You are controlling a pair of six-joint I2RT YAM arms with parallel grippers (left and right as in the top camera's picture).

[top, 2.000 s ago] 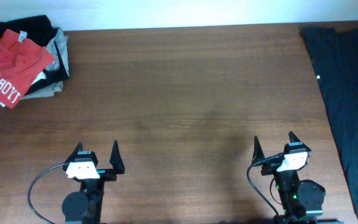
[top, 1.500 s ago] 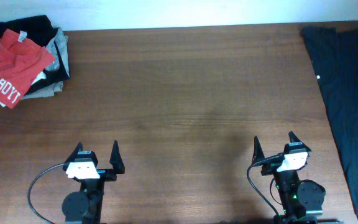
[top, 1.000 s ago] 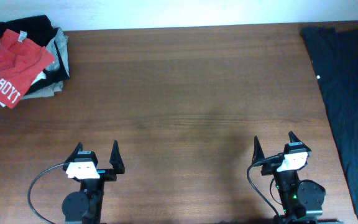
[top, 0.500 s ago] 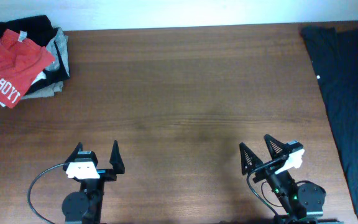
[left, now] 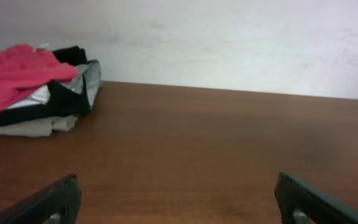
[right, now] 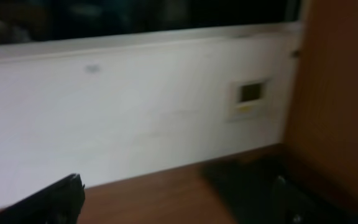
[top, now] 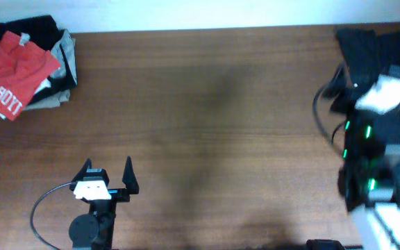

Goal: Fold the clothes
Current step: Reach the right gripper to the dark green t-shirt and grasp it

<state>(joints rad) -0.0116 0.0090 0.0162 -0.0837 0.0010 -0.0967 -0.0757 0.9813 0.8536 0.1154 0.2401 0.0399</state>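
Jaws on the left gripper [top: 107, 173] spread wide, nothing between them, parked low at the near edge of the surface [top: 207, 104]; jaws on the right gripper [right: 176, 202] parted too, going by the right wrist view, where a dark finger sits in each bottom corner with clear air between. Now the T-shirt [top: 398, 43] — very dark, almost black, lying in a long strip along the right edge of the surface and running off the right side of the overhead view. The right arm [top: 370, 132] is up over that strip, close under the overhead camera, smeared with blur, green lights glowing on its body; it covers much of the cloth, and whether it touches the cloth I cannot tell. From the right wrist the same dark cloth shows as a murky patch low and right of centre, on the brown wood; behind it a white wall [right: 135, 112] with a small square fitting [right: 250, 96] on it, and a brown panel [right: 337, 93] at the right. Well apart, at the far left corner — a red shirt [top: 16, 69] with white lettering, draped on top of a pile of grey and black garments [top: 60, 66]; the left wrist view has that pile ahead and to its left, against the pale wall. A black cable [top: 44, 201] loops out from the left gripper's camera mount.
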